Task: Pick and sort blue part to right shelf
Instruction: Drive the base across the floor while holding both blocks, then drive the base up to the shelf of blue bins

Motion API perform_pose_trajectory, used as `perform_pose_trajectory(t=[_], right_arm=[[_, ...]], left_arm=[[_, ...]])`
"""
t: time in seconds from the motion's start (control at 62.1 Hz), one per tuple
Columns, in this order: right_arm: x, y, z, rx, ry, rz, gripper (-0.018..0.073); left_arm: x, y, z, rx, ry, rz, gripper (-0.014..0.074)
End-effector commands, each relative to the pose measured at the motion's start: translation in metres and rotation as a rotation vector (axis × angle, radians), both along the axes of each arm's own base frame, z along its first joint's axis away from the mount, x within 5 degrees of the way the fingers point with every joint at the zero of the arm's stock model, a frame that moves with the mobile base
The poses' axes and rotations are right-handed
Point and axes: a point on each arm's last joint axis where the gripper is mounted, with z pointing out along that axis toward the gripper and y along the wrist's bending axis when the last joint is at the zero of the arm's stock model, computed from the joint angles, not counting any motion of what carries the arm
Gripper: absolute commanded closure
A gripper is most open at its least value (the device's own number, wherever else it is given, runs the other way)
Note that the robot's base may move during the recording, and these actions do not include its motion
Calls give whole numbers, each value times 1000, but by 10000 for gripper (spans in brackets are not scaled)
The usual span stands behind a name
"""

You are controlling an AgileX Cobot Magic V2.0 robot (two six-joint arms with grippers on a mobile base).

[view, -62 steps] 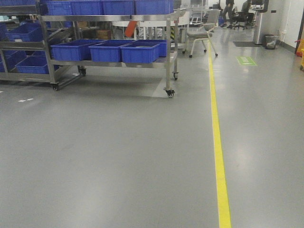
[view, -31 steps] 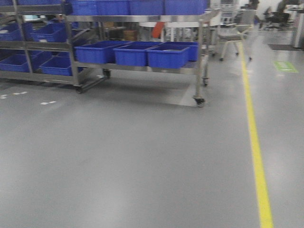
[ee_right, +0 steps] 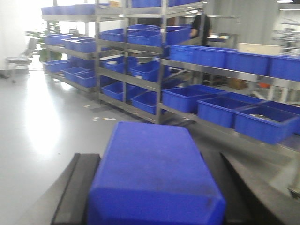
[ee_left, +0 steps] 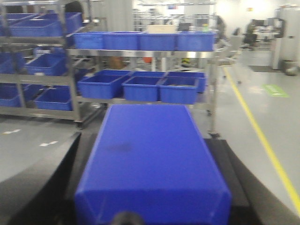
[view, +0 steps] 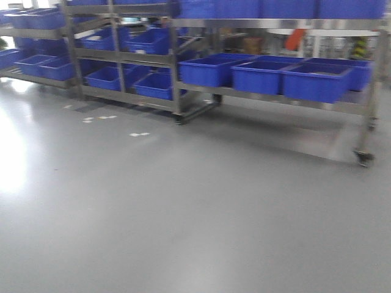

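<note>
grey glossy floor (view: 183, 220), glare patch at 9 o'clock in the front view, whole view motion-blurred. right shelf (view: 275, 23) sat at 1 o'clock: steel frame on a caster (view: 363, 157), a row of blue bins (view: 259, 74) on the lower level, more bins on top. other racks (view: 116, 58) with blue bins ran off toward 10-11 o'clock. small white floor marks (view: 139, 134) lay at 11 o'clock, short of those racks.

left pincer (ee_left: 145, 138) was clamped on a blue part (ee_left: 150, 164). black fingers (ee_left: 47, 187) flanked both long sides, tight against it. part pointed to 12 o'clock at the right shelf, well apart from it. yellow floor line (ee_left: 265, 140) ran at 2 o'clock in that view.

right pincer (ee_right: 154, 157) gripped a second blue part (ee_right: 152, 178) the same way. this one had chamfered near corners, and racks of bins filled 10 to 2 o'clock behind it.

neither part was on the shelf. bin contents too blurred to tell.
</note>
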Motion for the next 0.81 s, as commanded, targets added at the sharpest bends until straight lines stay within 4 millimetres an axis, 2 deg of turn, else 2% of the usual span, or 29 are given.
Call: perform_pose_trajectory(t=[0.0,0.789], right_arm=[[-2,1,16,-3,-103,18,334],[-2,1,16,-3,-103,18,334]], left_arm=[[-2,-1,15,-38,-83,-19,302],[-2,-1,15,-38,-84,-17,302]])
